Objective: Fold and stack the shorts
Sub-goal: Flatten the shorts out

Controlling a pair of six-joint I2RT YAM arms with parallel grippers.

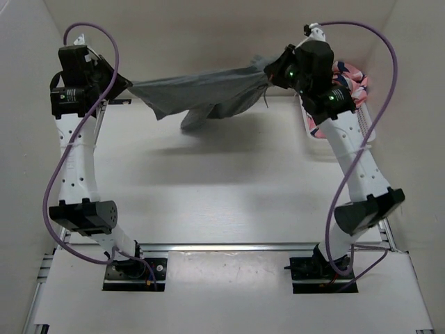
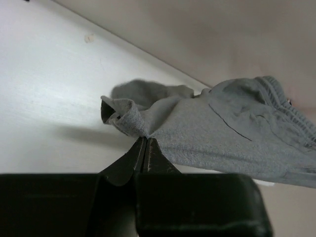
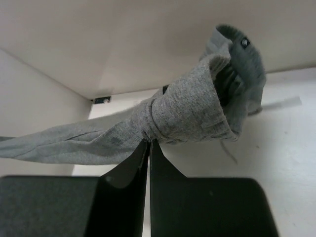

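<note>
The left hand [image 2: 145, 140] is pinched shut on a bunched edge of the shorts [image 1: 208, 94], and the cloth curls into a small fold just past its tips. The right hand [image 3: 149, 142] is clamped tight on the opposite end, where the gathered waistband rolls into a thick wad with a thin cord dangling. Between the two hands the soft, plain mid-grey shorts are held stretched above the far part of the worktop [image 1: 208, 181]. They sag in the middle, with one wide leg drooping over its shadow.

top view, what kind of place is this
Probably a lab robot cell, not a home: white table walled by plain panels, two arms bolted on a metal rail, grey shorts stretched between them.
</note>
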